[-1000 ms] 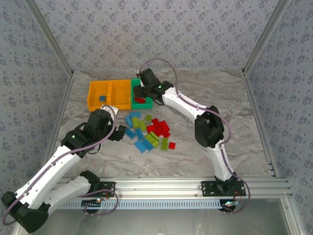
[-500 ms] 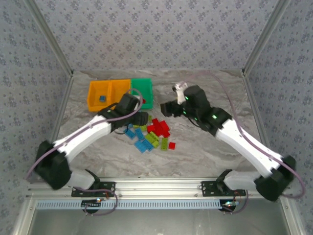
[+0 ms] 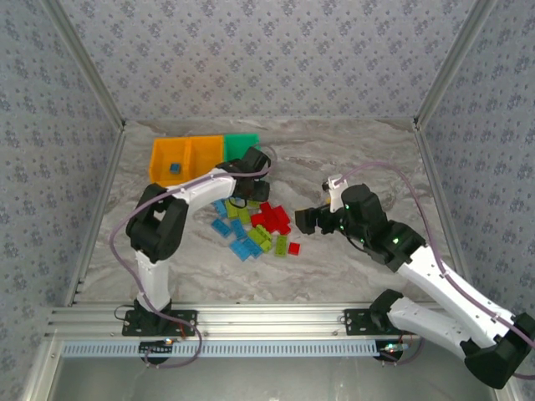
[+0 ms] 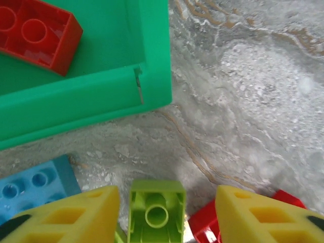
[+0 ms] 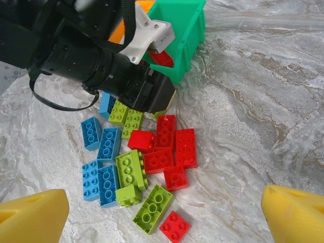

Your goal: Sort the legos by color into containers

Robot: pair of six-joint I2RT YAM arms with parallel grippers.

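One lime green lego (image 4: 156,212) is lying underside-up between the yellow fingers (image 4: 71,215) of the left gripper (image 4: 167,200). The gripper is standing partly open around it, with a narrow gap showing on each side, so nothing is being held. A blue lego (image 4: 30,185) is lying just outside one finger, and a red lego (image 4: 205,225) is peeking out beside the other. Just ahead of the fingertips, the corner of the green bin (image 4: 152,76) is sitting on the marbled tabletop (image 4: 253,101), with a red brick (image 4: 35,33) resting inside. Past that bin, seen from overhead, two orange bins (image 3: 160,178) are adjoining it in a row, and the farther one is carrying a blue brick (image 3: 175,168). The right gripper (image 3: 309,220) is hovering with its fingers (image 5: 33,215) spread wide and gripping nothing. It is facing the loose pile of legos (image 5: 147,167) lying ahead of it and the left arm's wrist (image 5: 101,66) beyond.
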